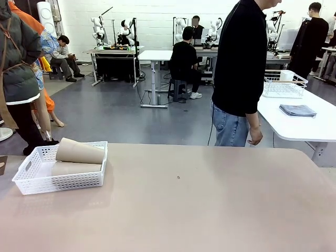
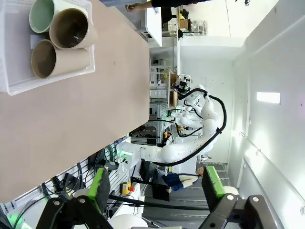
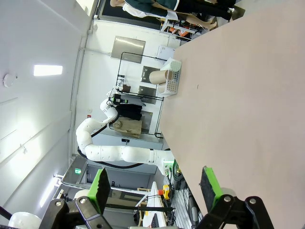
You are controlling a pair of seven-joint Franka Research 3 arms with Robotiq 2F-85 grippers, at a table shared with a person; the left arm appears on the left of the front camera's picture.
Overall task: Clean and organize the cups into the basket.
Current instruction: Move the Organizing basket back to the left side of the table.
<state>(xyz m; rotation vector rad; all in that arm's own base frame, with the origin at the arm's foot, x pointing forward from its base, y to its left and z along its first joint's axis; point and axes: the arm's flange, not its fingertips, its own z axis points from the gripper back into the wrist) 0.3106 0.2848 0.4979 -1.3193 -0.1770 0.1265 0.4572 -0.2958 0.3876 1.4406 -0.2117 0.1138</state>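
Observation:
The white mesh basket (image 1: 60, 181) sits at the table's left. Two tan-brown cups lie on their sides in it, one (image 1: 80, 152) stacked on the other (image 1: 73, 168). From the left wrist view the basket (image 2: 19, 85) shows three cup mouths: a mint green cup (image 2: 42, 14), a tan cup (image 2: 69, 28) on top and another tan cup (image 2: 45, 58) below. My left gripper (image 2: 157, 188) is open, raised well away from the basket, with nothing between its green pads. My right gripper (image 3: 155, 186) is open too, far from the basket (image 3: 172, 78) and holding nothing.
A person in a black top and jeans (image 1: 239, 79) stands at the table's far edge. Behind them is a white table (image 1: 299, 123) with a wire basket (image 1: 283, 84) and a folded grey cloth (image 1: 297, 110). The brown tabletop (image 1: 199, 199) is bare right of the basket.

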